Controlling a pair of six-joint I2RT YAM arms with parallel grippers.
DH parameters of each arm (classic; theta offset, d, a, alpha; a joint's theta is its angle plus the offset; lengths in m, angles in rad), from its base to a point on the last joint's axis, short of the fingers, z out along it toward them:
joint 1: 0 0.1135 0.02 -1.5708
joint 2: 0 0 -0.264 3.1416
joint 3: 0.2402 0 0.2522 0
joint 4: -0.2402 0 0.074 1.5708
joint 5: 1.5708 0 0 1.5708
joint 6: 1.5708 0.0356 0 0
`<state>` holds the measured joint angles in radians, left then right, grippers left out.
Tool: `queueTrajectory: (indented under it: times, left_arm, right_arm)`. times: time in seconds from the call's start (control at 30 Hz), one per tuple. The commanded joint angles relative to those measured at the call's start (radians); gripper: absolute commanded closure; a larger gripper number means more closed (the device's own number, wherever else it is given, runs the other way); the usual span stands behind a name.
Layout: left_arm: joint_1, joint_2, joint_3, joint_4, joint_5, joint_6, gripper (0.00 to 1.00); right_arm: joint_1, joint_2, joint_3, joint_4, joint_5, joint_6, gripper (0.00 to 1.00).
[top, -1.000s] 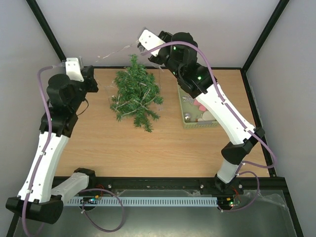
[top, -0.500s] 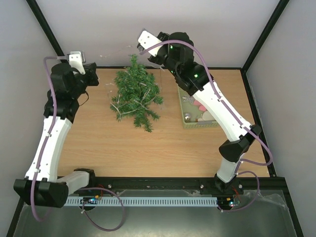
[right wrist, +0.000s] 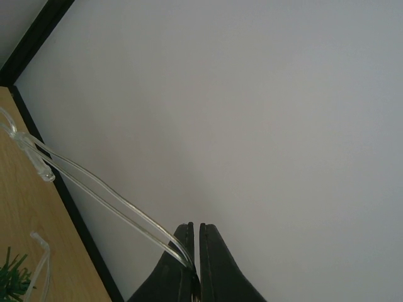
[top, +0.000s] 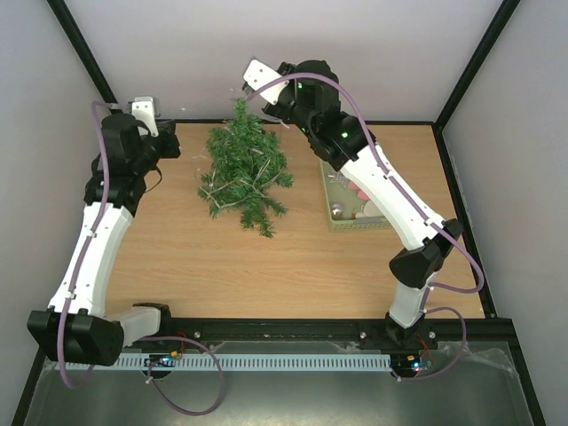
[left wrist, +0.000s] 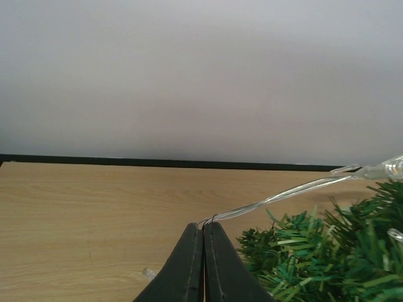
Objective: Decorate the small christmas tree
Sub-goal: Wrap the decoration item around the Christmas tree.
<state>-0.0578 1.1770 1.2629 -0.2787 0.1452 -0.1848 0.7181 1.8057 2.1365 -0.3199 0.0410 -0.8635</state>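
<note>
Pinching wire [left wrist: 283, 195], left claw [left wrist: 203, 226], right claw [right wrist: 193, 226] flank small christmas tree [top: 244, 169]

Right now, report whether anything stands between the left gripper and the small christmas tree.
Nothing blocks it. Only table lies between the left gripper and the small christmas tree; the clear light string it grips runs across to the branches.

White links [top: 89, 257], black joints [top: 417, 266], purple cables [top: 190, 414].

A robotics lab test cell: a bare light-wood tabletop [top: 222, 266] boxed in by blank white panel walls [top: 355, 53] and black frame posts [top: 84, 53], with 2 white-and-black robot arms [top: 89, 257] bolted to a black mounting rail [top: 284, 330], trailing purple cables [top: 191, 404].
</note>
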Motion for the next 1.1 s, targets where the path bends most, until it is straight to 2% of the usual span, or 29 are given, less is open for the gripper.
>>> queueTrajectory:
  times: [0.0, 0.17, 0.3, 0.57, 0.7, 0.83, 1.07]
  left_arm:
    - [0.027, 0.039, 0.000, -0.046, -0.115, 0.028, 0.98]
    - [0.029, 0.098, 0.046, 0.073, -0.002, 0.022, 0.98]
    - [0.028, 0.182, 0.130, 0.089, 0.028, 0.007, 0.98]
    - [0.029, 0.286, 0.195, 0.138, 0.127, -0.026, 0.96]
    - [0.027, 0.325, 0.225, 0.113, 0.216, -0.048, 0.87]
    - [0.027, 0.314, 0.230, 0.083, 0.274, -0.048, 0.74]
    - [0.027, 0.250, 0.213, 0.007, 0.298, -0.026, 0.62]
  right_arm:
    - [-0.035, -0.010, 0.024, 0.042, 0.075, 0.018, 0.98]
    - [-0.054, 0.005, 0.038, 0.044, 0.090, 0.046, 0.98]
    - [-0.078, 0.019, 0.050, 0.017, 0.108, 0.063, 0.98]
    - [-0.149, 0.005, 0.010, -0.021, 0.124, 0.133, 0.98]
    - [-0.165, -0.006, -0.020, -0.060, 0.127, 0.161, 0.98]
    - [-0.185, -0.036, -0.082, -0.071, 0.118, 0.194, 0.98]
    - [-0.209, -0.049, -0.117, -0.109, 0.057, 0.244, 0.98]
